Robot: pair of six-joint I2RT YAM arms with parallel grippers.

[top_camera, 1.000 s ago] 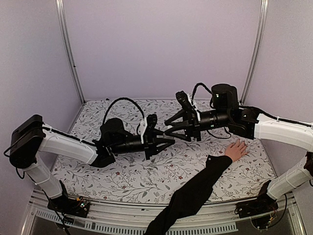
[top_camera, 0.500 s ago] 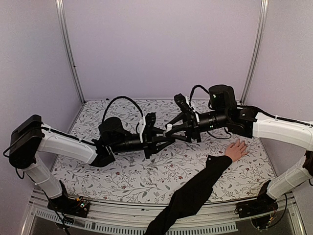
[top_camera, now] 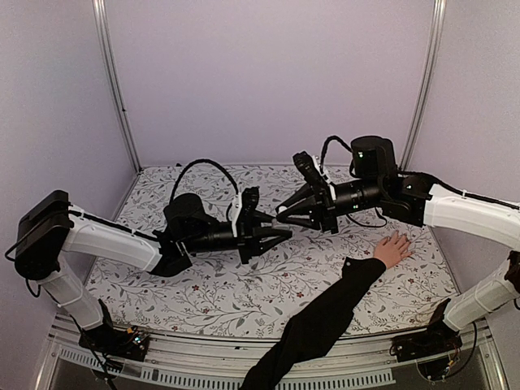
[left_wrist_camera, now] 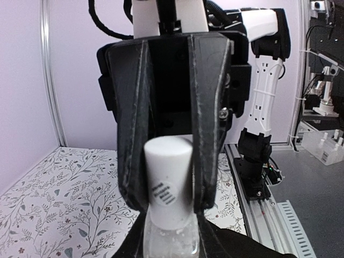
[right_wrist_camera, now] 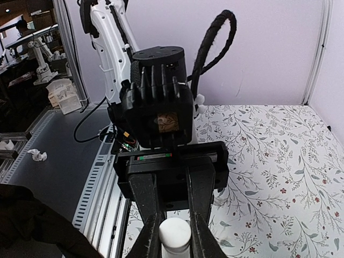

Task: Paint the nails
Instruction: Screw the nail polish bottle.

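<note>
Worktop (top_camera: 244, 292) white with grey leafy vine print, tiny red flowers. Bottle (left_wrist_camera: 169, 243) clear, cap (left_wrist_camera: 167, 174) white with black barcode mark. Sleeve (top_camera: 325, 321) black. Walls (top_camera: 268, 81) pale lilac.

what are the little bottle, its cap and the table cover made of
Small pale translucent bottle: glass or clear plastic, glossy, see-through. Its white cylindrical cap: likely matte plastic, smooth and opaque. Floral-printed table cover: cloth or vinyl, unshiny; can't tell which.
</note>
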